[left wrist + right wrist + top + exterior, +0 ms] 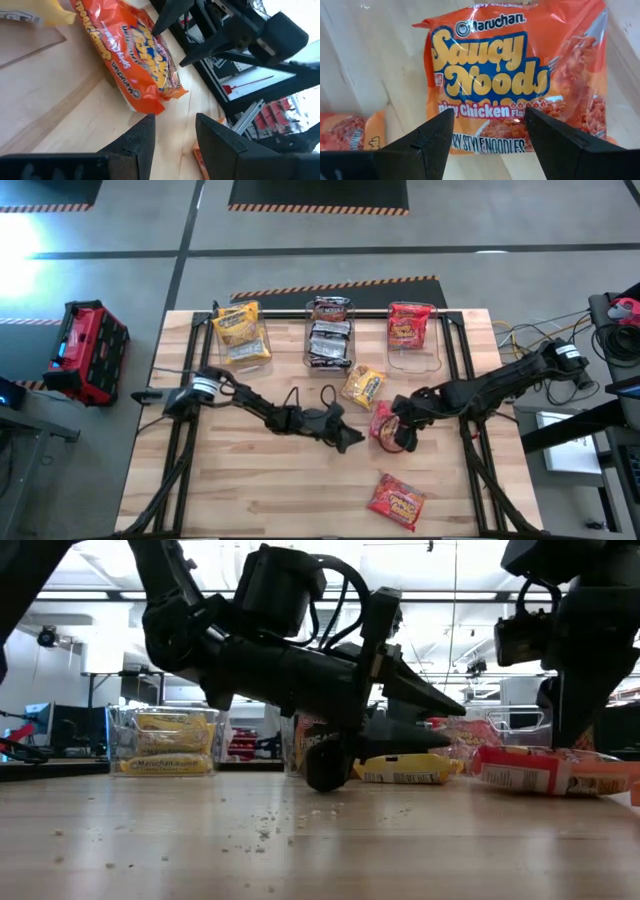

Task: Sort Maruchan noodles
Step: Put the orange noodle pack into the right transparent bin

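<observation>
Right claw (487,132), released, hangs over a red noodle packet (515,75) at center right of the high view, seemingly lined up for a pickup; its wrapper reads "Maruchan Saucy Noods". Left claw (350,442), parted and empty, waits just left of it. Three bins (418,360) along the desk (250,490) top group packets by color.

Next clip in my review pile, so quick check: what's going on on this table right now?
Two robot arms are sorting ramen packets into three clear bins by colour: the yellow bin, the dark bin and the red bin each hold some. The right gripper is open, poised right over a red packet at mid-table, not gripping it yet. The left gripper sits beside it, holding nothing. A yellow packet and another red packet lie loose on the table.
</observation>
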Tool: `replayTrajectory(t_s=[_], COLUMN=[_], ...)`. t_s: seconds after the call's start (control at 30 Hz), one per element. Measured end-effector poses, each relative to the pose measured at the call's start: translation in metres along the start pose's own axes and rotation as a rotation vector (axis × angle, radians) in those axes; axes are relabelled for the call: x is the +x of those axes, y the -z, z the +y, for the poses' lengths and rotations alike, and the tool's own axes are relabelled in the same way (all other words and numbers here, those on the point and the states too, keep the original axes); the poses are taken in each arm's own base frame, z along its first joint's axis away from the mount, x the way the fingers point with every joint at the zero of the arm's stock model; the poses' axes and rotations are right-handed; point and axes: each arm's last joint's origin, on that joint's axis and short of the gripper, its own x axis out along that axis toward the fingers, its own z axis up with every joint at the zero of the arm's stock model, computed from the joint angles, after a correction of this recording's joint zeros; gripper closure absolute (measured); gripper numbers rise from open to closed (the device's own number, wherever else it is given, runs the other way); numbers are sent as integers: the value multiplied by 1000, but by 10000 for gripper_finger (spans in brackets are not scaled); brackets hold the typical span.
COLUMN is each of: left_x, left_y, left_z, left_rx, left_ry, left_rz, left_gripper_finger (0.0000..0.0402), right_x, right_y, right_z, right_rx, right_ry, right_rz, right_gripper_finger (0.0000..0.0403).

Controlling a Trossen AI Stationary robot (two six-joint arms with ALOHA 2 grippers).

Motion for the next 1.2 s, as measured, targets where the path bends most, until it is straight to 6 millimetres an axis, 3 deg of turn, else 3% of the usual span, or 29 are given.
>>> replayTrajectory(t_s=[0.37,0.73,1.2], left_x=[1,2,24], left_y=[-10,-19,-37], left_z=[6,10,-6], left_rx=[-56,-8,97], left_ry=[2,2,-165], left_rz=[28,19,97], left_gripper_finger=[275,216,205], right_x=[6,7,7], right_y=[8,7,2], right_z=[-8,-7,-4], right_rx=[-55,-123,-205], right_ry=[40,44,12], right_rz=[27,7,-41], right_gripper_finger=[182,184,184])
